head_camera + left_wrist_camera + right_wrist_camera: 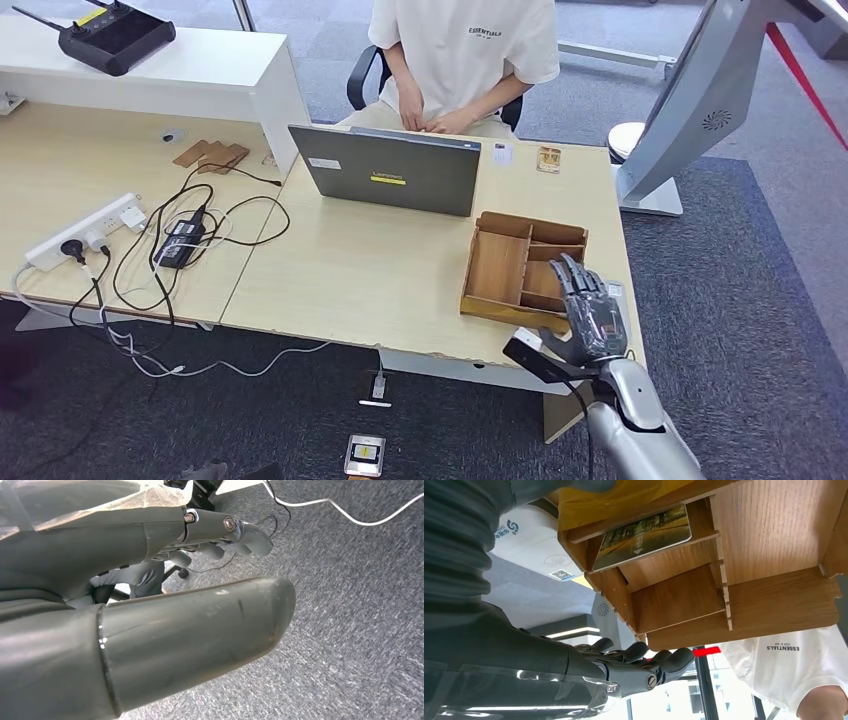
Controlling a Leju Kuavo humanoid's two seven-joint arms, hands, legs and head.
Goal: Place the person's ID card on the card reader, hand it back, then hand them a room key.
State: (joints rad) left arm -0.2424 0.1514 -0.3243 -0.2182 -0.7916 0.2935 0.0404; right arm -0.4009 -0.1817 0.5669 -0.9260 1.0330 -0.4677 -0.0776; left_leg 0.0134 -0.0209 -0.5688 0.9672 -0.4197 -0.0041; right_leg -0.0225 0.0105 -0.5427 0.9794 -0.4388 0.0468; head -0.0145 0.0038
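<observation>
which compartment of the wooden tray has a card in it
The small compartment at the near right corner of the wooden tray, beside the right hand. A picture-printed card lies in it; the other compartments that can be seen look bare.

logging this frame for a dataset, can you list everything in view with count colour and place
laptop: 1, grey, open, desk middle, facing the person
wooden tray: 1, brown, compartments, desk's near right
picture card: 1, green-yellow, in a tray compartment
cards: 2, one white, one tan, far desk edge by the person
power strip: 1, white, left desk, black cables around it
controller: 1, black, on the white counter
brown flat pieces: a few, left desk
person: 1, white shirt, seated behind the laptop
right hand: dark grey, open, over the tray's near right corner
left hand: dark grey, open, above grey carpet
</observation>
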